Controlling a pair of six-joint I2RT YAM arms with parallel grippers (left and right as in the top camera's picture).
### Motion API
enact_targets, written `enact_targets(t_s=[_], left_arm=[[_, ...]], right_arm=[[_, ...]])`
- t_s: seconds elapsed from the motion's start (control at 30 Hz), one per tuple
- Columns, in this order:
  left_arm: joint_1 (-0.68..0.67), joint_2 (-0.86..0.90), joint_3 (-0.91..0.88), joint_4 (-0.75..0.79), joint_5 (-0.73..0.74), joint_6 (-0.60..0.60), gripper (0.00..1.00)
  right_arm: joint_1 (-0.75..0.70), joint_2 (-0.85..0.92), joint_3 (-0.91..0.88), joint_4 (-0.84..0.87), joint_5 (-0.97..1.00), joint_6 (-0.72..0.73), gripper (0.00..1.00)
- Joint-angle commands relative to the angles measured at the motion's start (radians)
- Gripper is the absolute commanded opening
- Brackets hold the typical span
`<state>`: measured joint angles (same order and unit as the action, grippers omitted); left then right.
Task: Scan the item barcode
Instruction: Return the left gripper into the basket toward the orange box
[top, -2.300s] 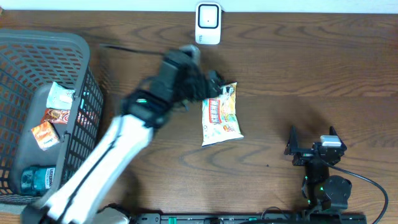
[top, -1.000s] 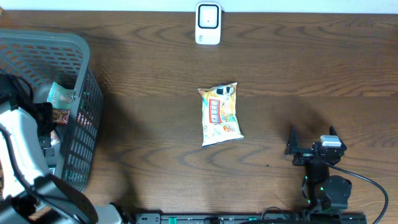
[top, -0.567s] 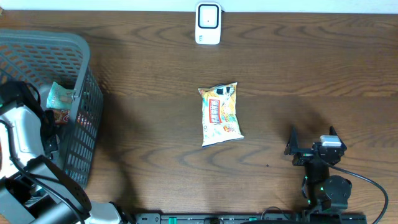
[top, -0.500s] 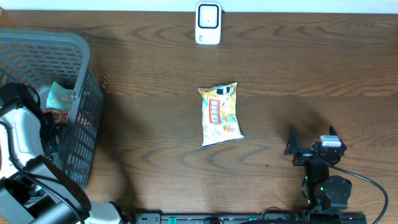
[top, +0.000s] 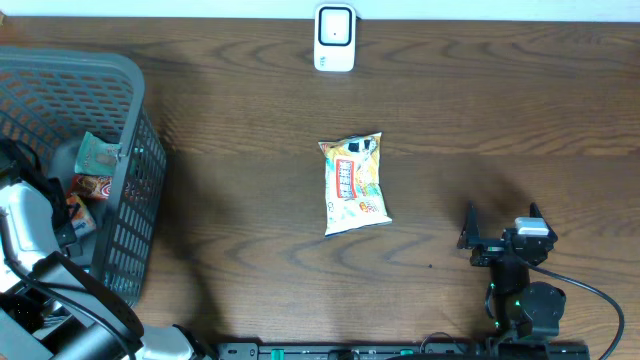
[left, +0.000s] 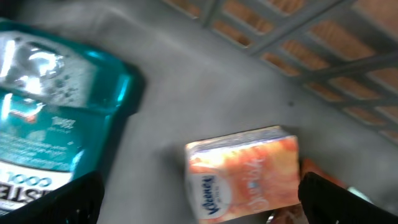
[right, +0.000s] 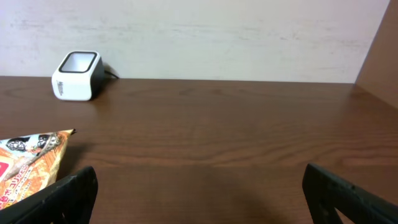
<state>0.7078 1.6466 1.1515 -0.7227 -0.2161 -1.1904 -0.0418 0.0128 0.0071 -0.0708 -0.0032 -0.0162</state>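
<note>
Now quit the yellow snack bag (top: 354, 185), dipped into the grey plastic basket (top: 138, 210), hung left gripper (left: 204, 205) wide open, empty, over the orange tissue pack (left: 242, 171); probably next for scanning.

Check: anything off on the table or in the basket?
Nothing stands out. The snack bag lies flat mid-table, slightly askew, intact, short of the scanner. In the basket, tissue pack and bottle look undamaged. No spill.

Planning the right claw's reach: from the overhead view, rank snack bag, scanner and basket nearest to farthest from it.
1. The snack bag, mid-table, to the left of the right claw.
2. The scanner, at the table's far edge.
3. The basket, at the far left end.
</note>
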Motion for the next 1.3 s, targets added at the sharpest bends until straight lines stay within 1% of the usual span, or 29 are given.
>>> enact_targets(t_s=[0.0, 0.2, 0.4, 0.47, 0.57, 0.63, 0.67, 0.73, 0.77, 0.87, 1.0, 1.1, 1.27], left_arm=[[0.003, 0.007, -0.028, 0.041, -0.021, 0.019, 1.00], [0.003, 0.026, -0.052, 0.089, -0.019, 0.019, 1.00], [0.003, 0.099, -0.052, 0.105, -0.002, 0.019, 1.00], [0.003, 0.130, -0.052, 0.110, -0.002, 0.019, 0.97], [0.003, 0.167, -0.052, 0.113, -0.001, 0.019, 0.76], [0.003, 0.187, -0.052, 0.112, 0.000, 0.019, 0.56], [0.003, 0.193, -0.052, 0.111, 0.004, 0.019, 0.42], [0.003, 0.196, -0.052, 0.111, 0.013, 0.021, 0.20], [0.003, 0.189, -0.052, 0.112, 0.026, 0.031, 0.08], [0.003, 0.163, -0.050, 0.112, 0.025, 0.062, 0.07], [0.003, 0.087, -0.036, 0.111, 0.025, 0.171, 0.08], [0.003, -0.021, -0.033, 0.110, 0.025, 0.215, 0.07], [0.003, -0.257, -0.032, 0.108, 0.025, 0.214, 0.07]], right_arm=[[-0.007, -0.002, -0.001, -0.005, 0.001, -0.015, 0.99], [-0.007, -0.002, -0.001, -0.005, 0.001, -0.015, 0.99], [-0.007, -0.002, -0.001, -0.005, 0.001, -0.015, 0.99], [-0.007, -0.002, -0.001, -0.005, 0.000, -0.015, 0.99], [-0.007, -0.002, -0.001, -0.005, 0.001, -0.015, 0.99], [-0.007, -0.002, -0.001, -0.005, 0.001, -0.015, 0.99], [-0.007, -0.002, -0.001, -0.005, 0.001, -0.015, 0.99], [-0.007, -0.002, -0.001, -0.005, 0.001, -0.015, 0.99], [-0.007, -0.002, -0.001, -0.005, 0.001, -0.015, 0.99], [-0.007, -0.002, -0.001, -0.005, 0.001, -0.015, 0.99], [-0.007, -0.002, -0.001, -0.005, 0.000, -0.015, 0.99], [-0.007, -0.002, -0.001, -0.005, 0.000, -0.015, 0.99], [-0.007, -0.002, -0.001, -0.005, 0.001, -0.015, 0.99]])
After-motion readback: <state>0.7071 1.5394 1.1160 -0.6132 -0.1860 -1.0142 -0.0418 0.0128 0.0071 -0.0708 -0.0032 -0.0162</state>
